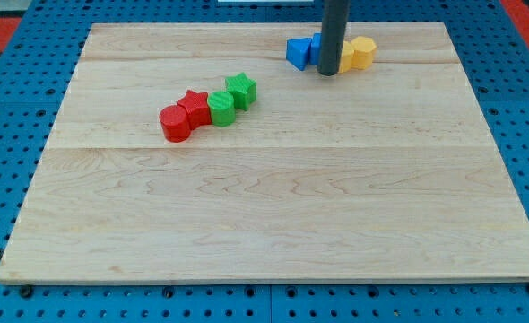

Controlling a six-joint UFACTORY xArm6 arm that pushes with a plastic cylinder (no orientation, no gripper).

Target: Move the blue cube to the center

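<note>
Left of the tool and well apart from it, toward the view's bottom, a diagonal row runs red cylinder [175,124], red star [194,107], green cylinder [221,108], green star [241,89], all clear of the coming move. The blue cube [298,52] sits just left of my tip [328,73] and slightly toward the view's top, at the far edge of the surface [273,215]. The tool is a bare rod holding nothing; yellow blocks [358,53] lie just right of it, so I judge the tip must get behind the cube to push it toward the view's bottom.

light: bright, even | shadows: faint, soft under blocks | glare: none | focus: sharp, slight softness
</note>
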